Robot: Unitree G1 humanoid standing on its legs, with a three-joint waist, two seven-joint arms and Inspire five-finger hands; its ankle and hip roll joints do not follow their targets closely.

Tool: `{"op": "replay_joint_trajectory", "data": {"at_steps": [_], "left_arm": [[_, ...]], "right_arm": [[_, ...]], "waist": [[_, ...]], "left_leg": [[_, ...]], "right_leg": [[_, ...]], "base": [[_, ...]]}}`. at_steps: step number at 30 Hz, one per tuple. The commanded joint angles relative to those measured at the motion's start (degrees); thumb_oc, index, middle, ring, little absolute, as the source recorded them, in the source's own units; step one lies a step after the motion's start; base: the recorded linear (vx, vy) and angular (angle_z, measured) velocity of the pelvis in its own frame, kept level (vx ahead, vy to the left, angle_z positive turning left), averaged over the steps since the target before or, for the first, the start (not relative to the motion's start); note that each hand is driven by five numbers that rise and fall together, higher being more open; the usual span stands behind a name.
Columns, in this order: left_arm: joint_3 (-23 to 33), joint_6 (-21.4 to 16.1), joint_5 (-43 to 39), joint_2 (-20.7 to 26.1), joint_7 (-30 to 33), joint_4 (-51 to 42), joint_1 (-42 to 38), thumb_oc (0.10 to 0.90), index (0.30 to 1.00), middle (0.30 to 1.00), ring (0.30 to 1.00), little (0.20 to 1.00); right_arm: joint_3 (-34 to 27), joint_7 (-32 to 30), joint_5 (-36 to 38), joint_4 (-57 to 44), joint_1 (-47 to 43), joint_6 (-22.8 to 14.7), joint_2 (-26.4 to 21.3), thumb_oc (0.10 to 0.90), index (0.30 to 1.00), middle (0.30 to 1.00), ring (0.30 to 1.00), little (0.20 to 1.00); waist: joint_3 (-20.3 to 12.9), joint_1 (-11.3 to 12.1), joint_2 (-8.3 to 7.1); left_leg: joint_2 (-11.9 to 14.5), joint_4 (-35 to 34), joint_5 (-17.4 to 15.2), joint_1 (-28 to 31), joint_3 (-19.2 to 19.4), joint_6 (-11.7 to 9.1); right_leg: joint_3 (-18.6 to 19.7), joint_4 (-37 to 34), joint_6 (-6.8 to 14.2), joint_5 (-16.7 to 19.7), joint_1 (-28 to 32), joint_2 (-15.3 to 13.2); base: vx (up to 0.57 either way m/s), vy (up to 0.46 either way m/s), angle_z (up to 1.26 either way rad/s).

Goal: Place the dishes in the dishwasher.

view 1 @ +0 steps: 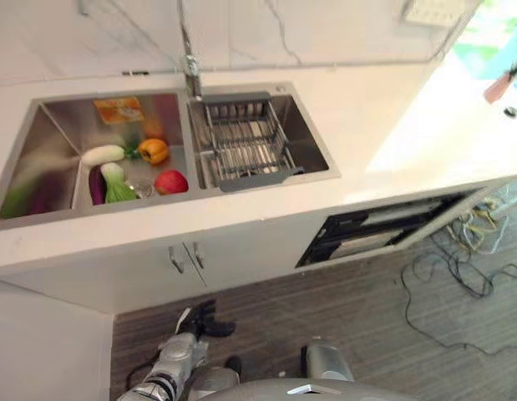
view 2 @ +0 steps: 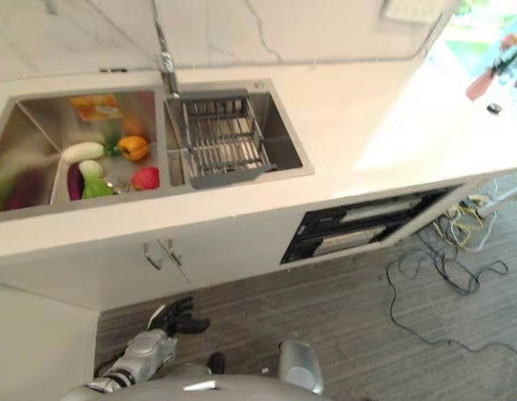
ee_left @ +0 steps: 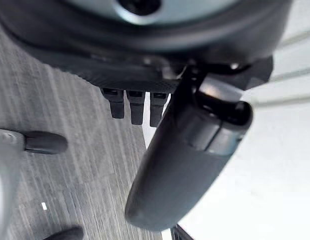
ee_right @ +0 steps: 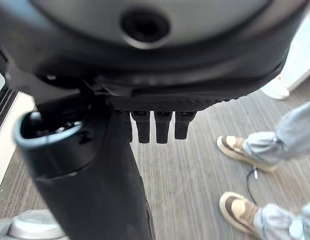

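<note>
A grey wire dish rack (view 1: 245, 142) sits in the right basin of the steel double sink (view 1: 321, 146); I cannot make out any dishes in it. Below the counter to the right, the dishwasher (view 1: 383, 225) shows as a dark slot, flush with the cabinet front. My left hand (view 1: 208, 322) hangs low in front of the cabinet doors, fingers (ee_left: 136, 107) straight and thumb (ee_left: 190, 165) out, holding nothing. My right hand (ee_right: 89, 190) hangs over the wood floor with straight fingers (ee_right: 155, 127), also empty.
The left basin holds toy vegetables: a yellow pepper (view 1: 154, 150), a red tomato (view 1: 170, 181), a white radish (view 1: 103, 154), an aubergine and greens. The faucet (view 1: 190, 63) rises between the basins. Loose cables (view 1: 458, 276) lie on the floor at right. A person's shoes (ee_right: 240, 150) stand nearby.
</note>
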Motion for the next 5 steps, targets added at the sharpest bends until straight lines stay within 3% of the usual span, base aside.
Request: {"op": "replay_joint_trajectory", "data": {"at_steps": [1,5], "left_arm": [[0.13,-0.23,0.89,0.89,-0.86,-2.24,-1.23,0.800,0.900,0.900,0.900,0.900],[0.97,-0.08,2.37,0.71,-0.66,-0.57,0.40,0.800,0.900,0.900,0.900,0.900]], "right_arm": [[1.91,0.17,3.89,-6.16,-5.16,-2.60,-2.98,0.800,0.900,0.900,0.900,0.900],[3.49,1.62,2.77,-7.06,-5.56,-2.46,-2.38,0.800,0.900,0.900,0.900,0.900]], "waist": [[3.64,1.62,-1.26],[1.61,2.90,-1.05]], "left_leg": [[-1.53,2.75,-3.44,0.37,2.88,-6.55],[-0.37,0.92,-3.35,1.71,4.24,-7.21]], "right_leg": [[1.54,-13.12,4.55,4.25,7.83,0.37],[0.29,-16.39,3.73,1.95,10.60,0.17]], "base": [[0.02,-0.092,0.36],[0.04,-0.117,0.57]]}}
